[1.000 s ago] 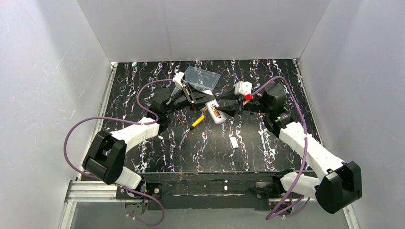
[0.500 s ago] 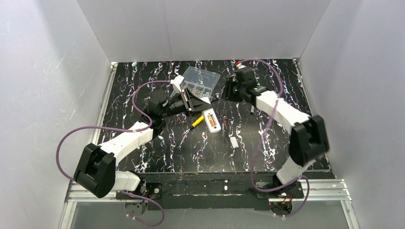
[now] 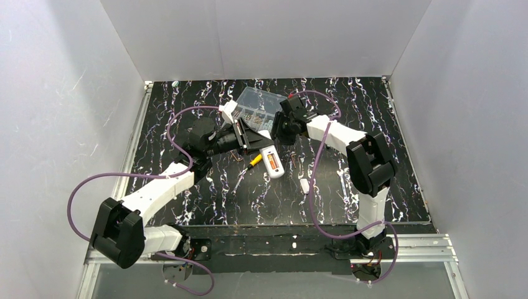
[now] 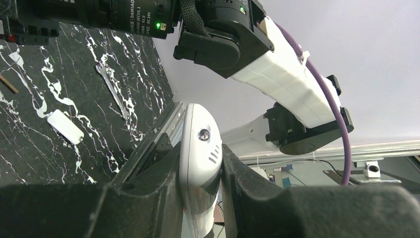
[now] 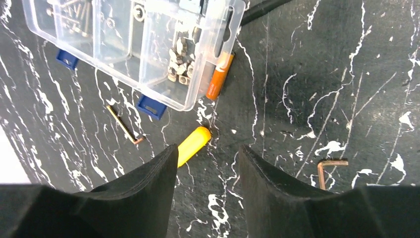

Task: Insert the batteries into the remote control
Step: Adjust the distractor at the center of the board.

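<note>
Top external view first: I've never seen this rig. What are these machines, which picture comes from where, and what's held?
Two robot arms are bolted at the table's near edge. The top view looks down on both; the other two come from cameras on each wrist. The left end effector is shut on the white remote control. The right end effector is open and empty, near a battery lying against the clear box. A yellow screwdriver and a small white plate also lie on the table.

One remote [image 4: 199, 148], two batteries [image 5: 218, 77], one box [image 5: 218, 29]
</note>
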Available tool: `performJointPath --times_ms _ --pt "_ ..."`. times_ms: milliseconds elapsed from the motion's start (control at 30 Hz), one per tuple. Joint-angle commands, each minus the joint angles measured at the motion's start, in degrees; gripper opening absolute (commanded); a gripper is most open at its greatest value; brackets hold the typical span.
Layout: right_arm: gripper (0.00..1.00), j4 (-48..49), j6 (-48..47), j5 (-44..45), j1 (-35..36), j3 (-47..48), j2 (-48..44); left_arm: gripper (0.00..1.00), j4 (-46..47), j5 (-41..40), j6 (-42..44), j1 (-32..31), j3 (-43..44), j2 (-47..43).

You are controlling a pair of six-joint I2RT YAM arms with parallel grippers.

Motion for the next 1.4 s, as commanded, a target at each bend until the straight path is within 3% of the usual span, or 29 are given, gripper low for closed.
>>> performJointPath --times_ms 0,267,767,1367 --pt "0.56 1.62 4.62 1.68 0.13 1.57 1.83 0.0 2.23 1.83 1.21 0.31 2.45 -2.75" --pt "0.5 -0.13 5.13 5.4 0.21 3.6 3.82 0.0 2.12 1.82 1.13 0.42 2.41 -2.69" --pt "0.49 -3.55 6.83 7.84 0.97 11.44 10.16 0.0 1.72 2.26 1.03 0.95 1.76 -3.43" --pt "0.42 -3.2 5.57 8.25 1.6 13.43 13.19 0.0 2.33 2.6 0.33 1.55 1.26 -2.91"
